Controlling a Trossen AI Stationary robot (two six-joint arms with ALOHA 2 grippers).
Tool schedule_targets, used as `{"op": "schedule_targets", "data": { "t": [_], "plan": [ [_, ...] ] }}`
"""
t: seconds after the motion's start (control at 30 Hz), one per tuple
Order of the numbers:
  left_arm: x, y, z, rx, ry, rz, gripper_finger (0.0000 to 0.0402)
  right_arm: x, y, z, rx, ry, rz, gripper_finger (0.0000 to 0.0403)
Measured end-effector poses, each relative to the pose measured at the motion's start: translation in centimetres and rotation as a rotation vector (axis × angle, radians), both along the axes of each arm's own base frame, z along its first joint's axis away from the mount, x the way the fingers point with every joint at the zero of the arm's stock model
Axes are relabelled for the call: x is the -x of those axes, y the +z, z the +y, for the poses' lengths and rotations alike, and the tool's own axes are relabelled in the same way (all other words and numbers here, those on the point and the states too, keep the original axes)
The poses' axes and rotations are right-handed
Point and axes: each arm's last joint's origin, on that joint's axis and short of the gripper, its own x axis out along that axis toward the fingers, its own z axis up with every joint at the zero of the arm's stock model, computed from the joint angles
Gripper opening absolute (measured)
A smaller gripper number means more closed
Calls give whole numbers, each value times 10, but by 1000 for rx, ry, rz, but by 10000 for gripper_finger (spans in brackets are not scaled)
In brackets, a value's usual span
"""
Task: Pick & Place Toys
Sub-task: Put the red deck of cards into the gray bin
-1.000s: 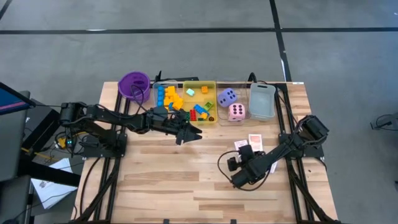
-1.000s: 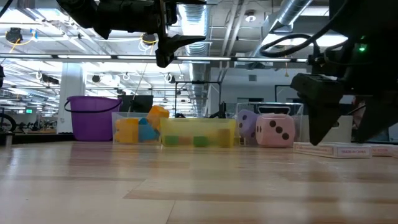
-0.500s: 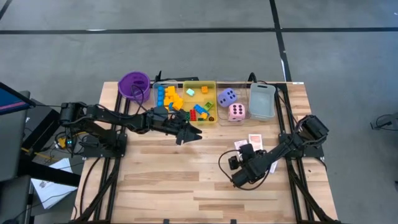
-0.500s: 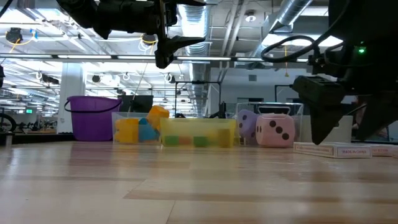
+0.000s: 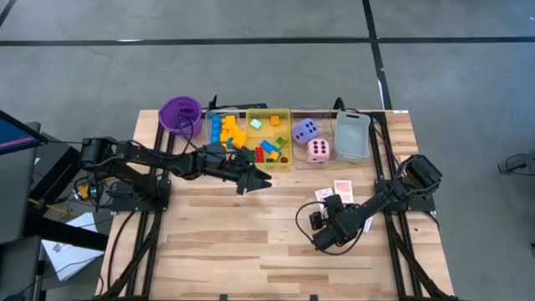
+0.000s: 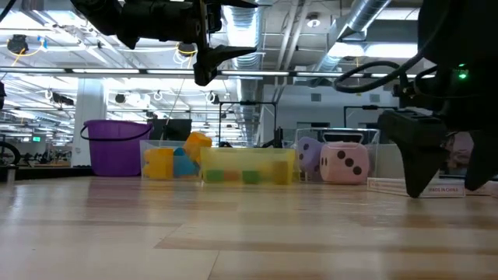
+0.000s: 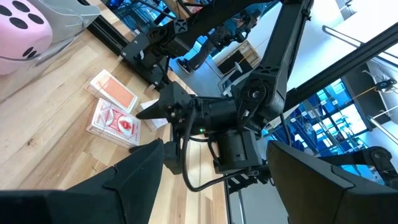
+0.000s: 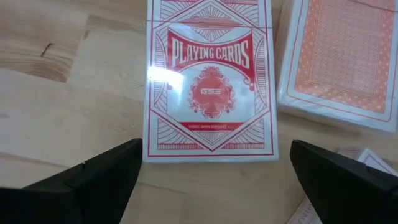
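High view: right gripper (image 5: 324, 224) hovers at table's 4 o'clock, just short of playing-card deck (image 5: 324, 195); likely lining up for pick. Left gripper (image 5: 255, 180) waits mid-table, fingers apart, holding nothing.

Low view: pink die (image 6: 345, 164) and purple die (image 6: 309, 155) rest beside yellow tray (image 6: 247, 165).

Right wrist view: fingers spread wide, empty, straddling deck (image 8: 210, 81); second deck (image 8: 341, 59) at its 3 o'clock, touching or nearly.

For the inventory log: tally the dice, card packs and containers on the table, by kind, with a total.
Dice: 2, purple and pink
Card packs: 3, red-patterned, orange-backed and one more beside them
Containers: 5, purple bucket, two clear trays, yellow tray, grey tray
Total: 10
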Motion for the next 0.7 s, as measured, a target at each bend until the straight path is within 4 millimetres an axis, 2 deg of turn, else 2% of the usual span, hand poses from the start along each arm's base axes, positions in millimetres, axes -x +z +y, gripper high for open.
{"op": "schedule_targets", "data": {
  "t": [0.3,0.7],
  "plan": [
    [0,0,0,-1,-1,3,278,-6,-1,1,-10,58,-41,400],
    [0,0,0,0,0,3,278,-11,-3,-11,-8,23,-39,400]
  ]
}}
